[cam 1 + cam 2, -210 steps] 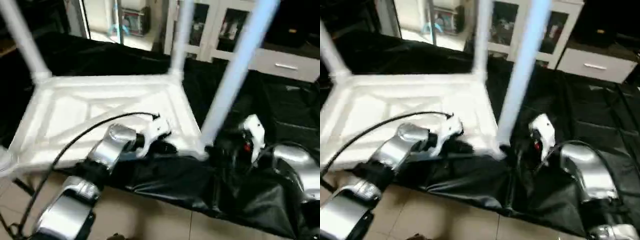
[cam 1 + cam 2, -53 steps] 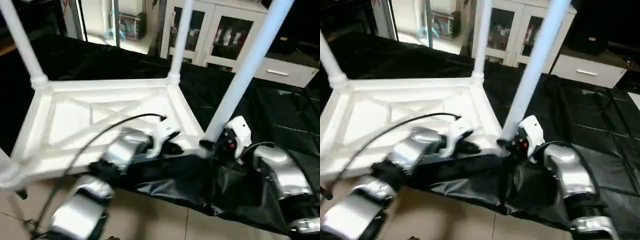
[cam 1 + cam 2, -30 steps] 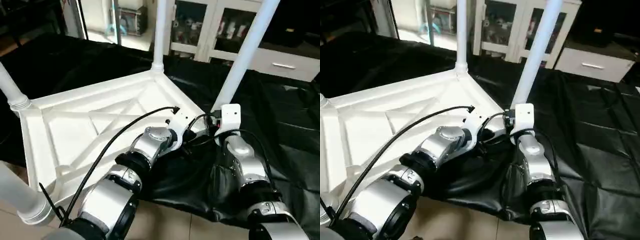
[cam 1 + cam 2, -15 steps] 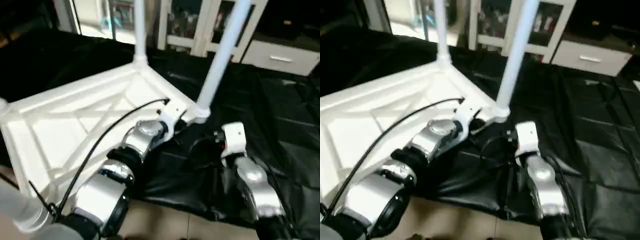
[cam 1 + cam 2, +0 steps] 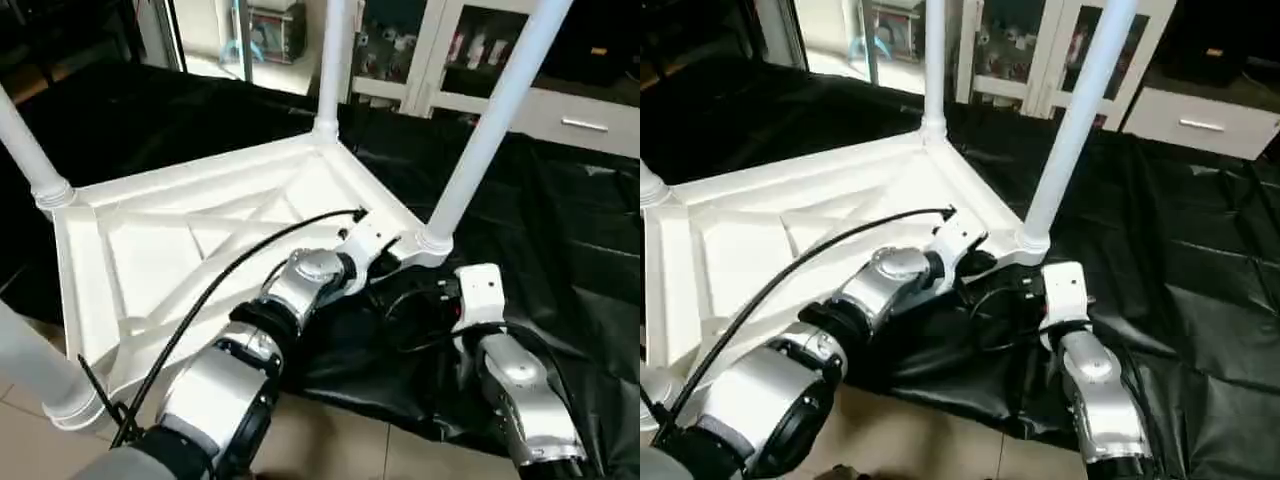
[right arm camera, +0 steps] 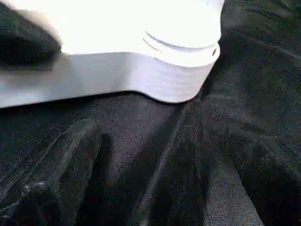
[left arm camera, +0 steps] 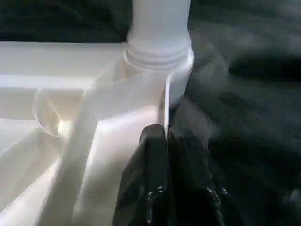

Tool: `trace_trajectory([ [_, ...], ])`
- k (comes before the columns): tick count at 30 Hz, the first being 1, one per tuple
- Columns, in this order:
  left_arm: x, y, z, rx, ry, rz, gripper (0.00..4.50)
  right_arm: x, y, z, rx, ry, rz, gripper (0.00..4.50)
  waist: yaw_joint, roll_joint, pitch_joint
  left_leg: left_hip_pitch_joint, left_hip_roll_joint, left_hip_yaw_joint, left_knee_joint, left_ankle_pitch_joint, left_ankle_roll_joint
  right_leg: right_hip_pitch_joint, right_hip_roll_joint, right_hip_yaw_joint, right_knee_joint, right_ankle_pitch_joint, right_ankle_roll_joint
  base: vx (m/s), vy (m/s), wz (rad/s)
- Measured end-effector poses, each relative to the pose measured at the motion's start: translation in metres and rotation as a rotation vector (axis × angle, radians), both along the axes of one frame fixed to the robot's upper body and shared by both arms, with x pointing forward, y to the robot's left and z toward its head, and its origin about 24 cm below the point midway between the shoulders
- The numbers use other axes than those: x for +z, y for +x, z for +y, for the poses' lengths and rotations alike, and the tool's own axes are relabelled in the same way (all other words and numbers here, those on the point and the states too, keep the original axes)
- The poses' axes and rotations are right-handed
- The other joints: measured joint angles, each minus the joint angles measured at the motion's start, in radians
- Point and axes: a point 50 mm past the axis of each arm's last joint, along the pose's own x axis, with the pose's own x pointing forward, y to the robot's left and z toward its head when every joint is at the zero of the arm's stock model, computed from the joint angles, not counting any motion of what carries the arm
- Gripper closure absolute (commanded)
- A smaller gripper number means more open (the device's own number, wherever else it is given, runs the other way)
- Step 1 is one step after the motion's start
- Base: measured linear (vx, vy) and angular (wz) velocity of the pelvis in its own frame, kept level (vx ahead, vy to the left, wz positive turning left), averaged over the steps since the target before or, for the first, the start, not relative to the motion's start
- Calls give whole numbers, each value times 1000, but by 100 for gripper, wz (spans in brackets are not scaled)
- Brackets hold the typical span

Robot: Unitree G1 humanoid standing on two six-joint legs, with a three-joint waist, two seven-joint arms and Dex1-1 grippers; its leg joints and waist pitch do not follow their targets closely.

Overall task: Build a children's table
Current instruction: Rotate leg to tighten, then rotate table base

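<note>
Table top [image 5: 170, 250] lies upside down on the black sheet [image 5: 560, 230], all four legs up. Left gripper [image 7: 165, 136] pinches the rim beside the near-right leg [image 5: 485, 130]. Right gripper [image 6: 141, 155] spread, empty, just beside that socket. Keep the pinch steady; check the leg is seated.

Black cloth [image 5: 560, 250] covers the work surface. Beige tiled floor [image 5: 330, 450] below. White glass-door cabinet [image 5: 420, 50] and drawer unit [image 5: 585, 120] behind.
</note>
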Motion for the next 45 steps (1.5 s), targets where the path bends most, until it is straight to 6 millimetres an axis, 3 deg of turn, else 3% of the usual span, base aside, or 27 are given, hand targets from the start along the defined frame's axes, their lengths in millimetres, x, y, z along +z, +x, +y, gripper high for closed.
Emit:
trace_trajectory([
  [3,20,6,-4,-16,-61,-73,362,2,0,1,6,1,-6,0,-2,0,0,0,0,0,0,0,1,0,0,0,0,0,0,0,0,0],
  [8,27,12,9,15,-85,-99,342,5,1,4,23,3,-10,0,-9,0,0,1,1,0,0,1,2,0,0,0,1,0,0,0,0,0],
  [9,29,14,15,18,-93,-100,318,5,1,6,35,7,-6,0,-12,0,0,2,1,0,0,0,0,0,0,0,1,0,0,0,0,0],
  [12,36,13,42,-34,-94,-104,318,8,4,11,75,26,-6,0,-25,0,0,2,1,0,0,0,0,0,1,0,2,0,0,0,0,0],
  [18,17,-24,100,-139,80,59,318,13,8,14,97,42,-20,0,-27,-3,1,2,4,1,0,2,1,-1,3,-1,3,-1,-1,0,0,0],
  [23,19,-48,116,-195,150,127,318,16,8,15,117,61,-25,0,-23,-5,2,3,4,1,1,2,-5,1,2,1,4,-1,-1,0,0,0],
  [30,25,-82,134,-256,298,240,318,29,1,11,242,96,-46,0,-34,-5,2,8,5,0,0,5,-10,0,5,3,15,-3,3,0,0,0],
  [38,15,-74,141,-117,396,227,318,26,-3,11,249,109,-29,0,-34,-5,2,9,6,-2,0,6,-12,1,7,4,17,-6,8,0,0,0],
  [45,15,-40,136,37,431,131,318,29,-3,12,255,122,-41,0,-38,-7,3,9,6,-3,0,6,-12,0,8,5,16,-6,8,0,0,0],
])
